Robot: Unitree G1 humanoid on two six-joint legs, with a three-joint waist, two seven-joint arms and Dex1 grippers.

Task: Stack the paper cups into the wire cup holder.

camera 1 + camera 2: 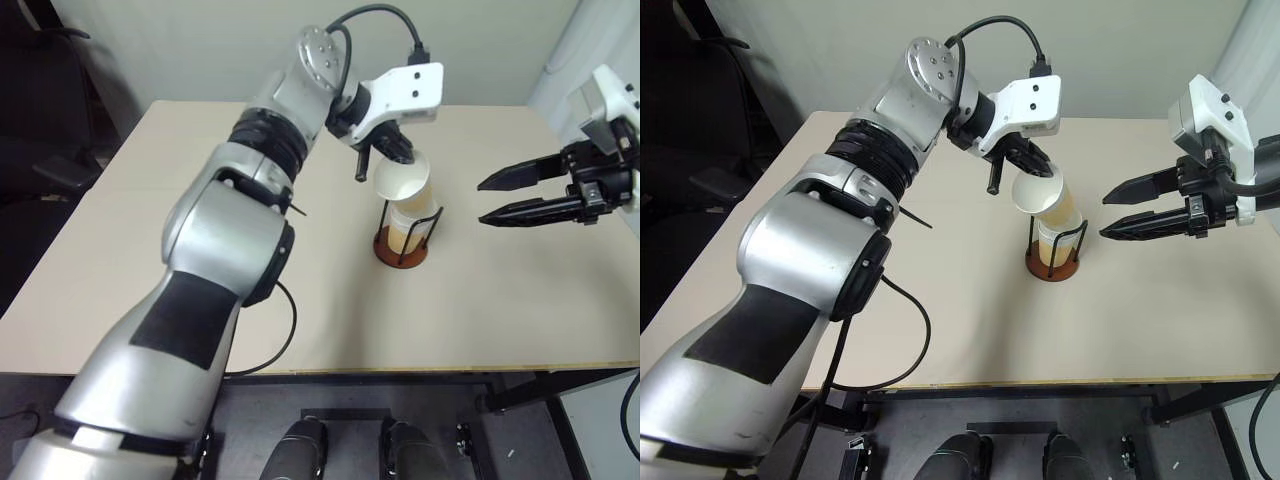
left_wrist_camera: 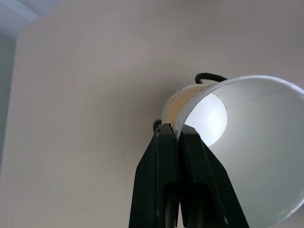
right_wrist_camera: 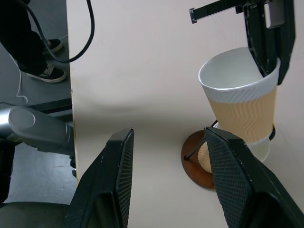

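A: Left claw [image 1: 392, 150] clenched on rim of top cup [image 1: 403, 180], tilted, over wire holder [image 1: 402, 246] on table [image 1: 150, 250].

B: Right claw [image 1: 497, 198]?

A: Released, empty, beside holder, apart. More cups [image 1: 405, 232] nested inside holder below the tilted one.

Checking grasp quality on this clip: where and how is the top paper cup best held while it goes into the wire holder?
By its rim wall, from above. The left gripper is shut on the top paper cup there, one finger inside the open mouth. The wire cup holder loops surround the cup below, blocking side access.
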